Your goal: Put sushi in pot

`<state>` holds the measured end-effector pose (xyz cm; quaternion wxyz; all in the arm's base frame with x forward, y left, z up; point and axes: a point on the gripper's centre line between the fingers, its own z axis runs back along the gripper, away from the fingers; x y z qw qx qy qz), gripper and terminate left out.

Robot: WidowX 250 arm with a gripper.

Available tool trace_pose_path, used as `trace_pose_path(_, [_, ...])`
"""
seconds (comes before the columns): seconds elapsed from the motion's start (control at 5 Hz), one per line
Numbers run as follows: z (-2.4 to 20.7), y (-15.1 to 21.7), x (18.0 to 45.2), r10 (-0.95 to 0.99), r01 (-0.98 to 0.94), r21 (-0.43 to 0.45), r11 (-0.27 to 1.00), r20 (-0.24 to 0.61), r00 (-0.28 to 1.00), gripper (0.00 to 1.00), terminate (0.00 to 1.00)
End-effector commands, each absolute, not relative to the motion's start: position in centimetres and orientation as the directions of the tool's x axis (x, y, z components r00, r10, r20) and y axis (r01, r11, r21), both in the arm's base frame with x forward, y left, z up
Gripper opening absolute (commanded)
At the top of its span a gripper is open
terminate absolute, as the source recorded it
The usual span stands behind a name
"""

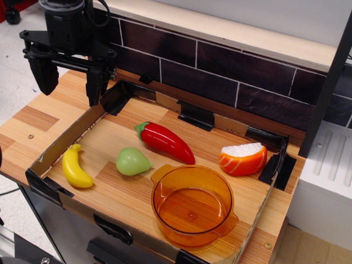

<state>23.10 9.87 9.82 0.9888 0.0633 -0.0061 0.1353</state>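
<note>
The sushi (pixel 243 158) is an orange salmon wedge with white rice on top, lying at the right side of the cardboard tray. The translucent orange pot (pixel 192 205) stands empty at the tray's front right, just in front and left of the sushi. My gripper (pixel 70 82) hangs at the far left, above the tray's back-left corner, far from both. Its two black fingers (pixel 44 74) are spread wide apart and hold nothing.
A red chili pepper (pixel 165 142), a green pear (pixel 132 161) and a yellow banana (pixel 76 166) lie in the tray. The low cardboard tray wall (pixel 71 137) is taped with black at the corners. A dark tiled wall (pixel 220 71) runs behind.
</note>
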Motion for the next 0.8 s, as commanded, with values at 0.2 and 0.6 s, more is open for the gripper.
trace_pose_path(0.2, [11.2,8.7,23.8,0.088,-0.108,0.164,0.98,0.125,0.988,1.0,0.0])
trace_pose_path(0.6, [13.6,4.0,26.9,-0.399,0.388,0.156,0.908,0.04,0.916,1.0,0.0])
